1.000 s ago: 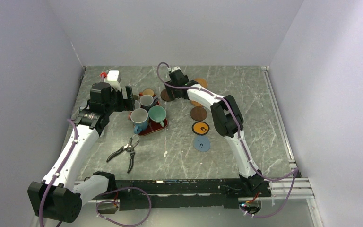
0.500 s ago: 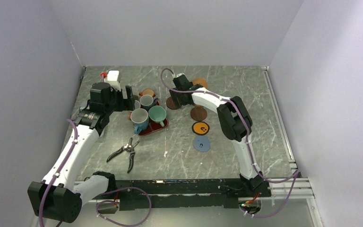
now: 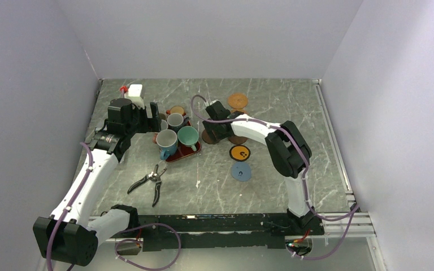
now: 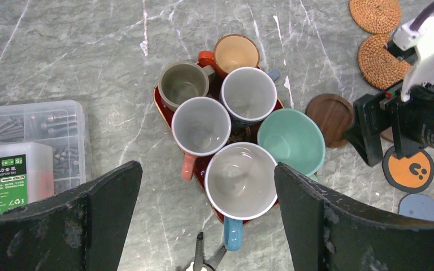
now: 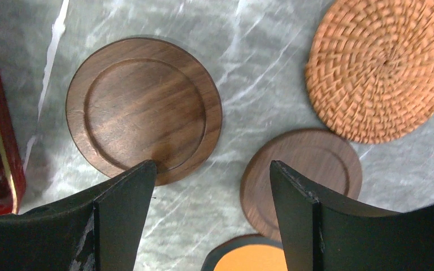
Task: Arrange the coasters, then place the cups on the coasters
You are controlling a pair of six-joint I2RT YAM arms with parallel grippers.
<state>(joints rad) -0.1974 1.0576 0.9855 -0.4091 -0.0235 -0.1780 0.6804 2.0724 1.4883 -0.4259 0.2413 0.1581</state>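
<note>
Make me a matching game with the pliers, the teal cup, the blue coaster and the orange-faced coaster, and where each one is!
Things:
1 pliers
2 teal cup
3 blue coaster
4 orange-faced coaster

Places:
a on the red tray
b just behind the blue coaster
c lying in front of the tray
d the coaster closest to the front

Pairs: 1-c, 2-a, 3-d, 4-b

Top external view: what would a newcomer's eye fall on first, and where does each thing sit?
Six cups crowd a red tray, left of centre. To their right lie loose coasters, the black one with an orange face brightest, with the right gripper low over two dark brown ones. Pliers lie near the front.
</note>
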